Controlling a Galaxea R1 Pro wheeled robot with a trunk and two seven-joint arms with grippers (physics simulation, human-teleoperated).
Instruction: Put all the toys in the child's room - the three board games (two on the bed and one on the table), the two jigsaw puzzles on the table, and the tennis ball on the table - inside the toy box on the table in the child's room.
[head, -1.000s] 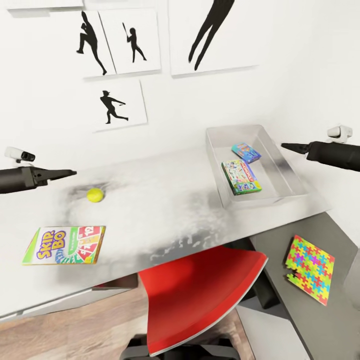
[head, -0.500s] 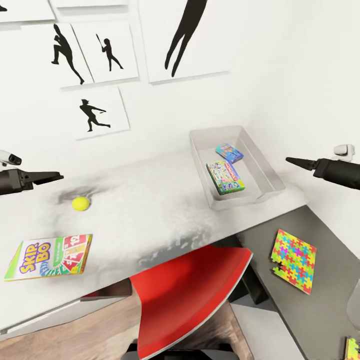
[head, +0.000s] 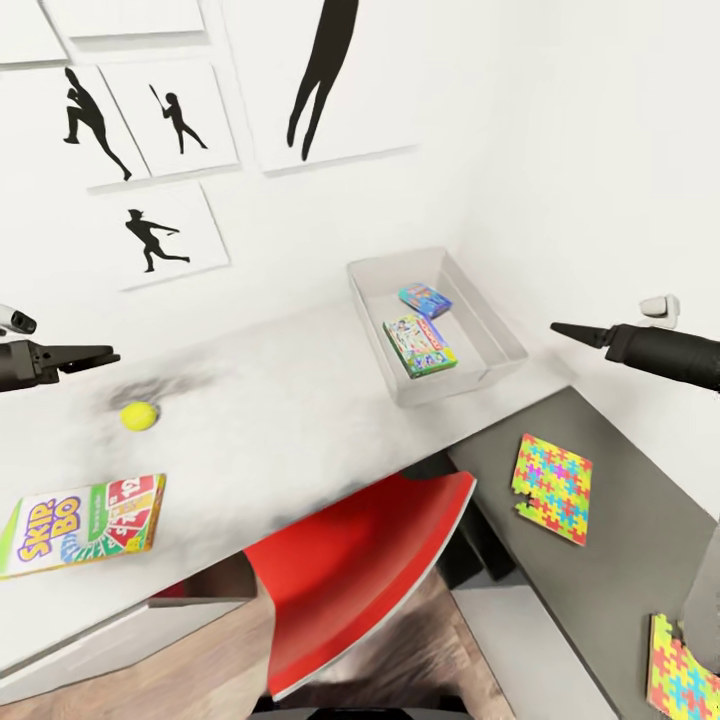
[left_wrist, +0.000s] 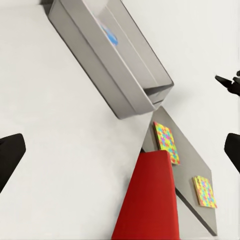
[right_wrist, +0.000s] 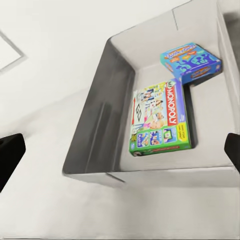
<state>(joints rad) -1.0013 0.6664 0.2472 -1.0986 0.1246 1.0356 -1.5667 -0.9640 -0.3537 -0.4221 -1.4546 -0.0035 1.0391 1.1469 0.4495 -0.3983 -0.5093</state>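
Head view: the whole scene has slid leftward since a second ago, so the camera has turned right and the things themselves have not moved; a second jigsaw puzzle has come into sight at the lower right corner, on the dark grey end section of the table, near the first jigsaw puzzle; the toy box holds the Monopoly box and the blue board game; the tennis ball and the SKIP-BO box lie well apart from it on the pale top; the left gripper and right gripper hover empty above the desk, a red chair below.

Left wrist view: dark fingertips sit far apart at the frame's edges, so the jaws stand spread with nothing between them.

Right wrist view: its fingertips are likewise wide apart and empty, facing the two boxed games; I judge two of six toys stowed, and the turn suggests the puzzles come next.
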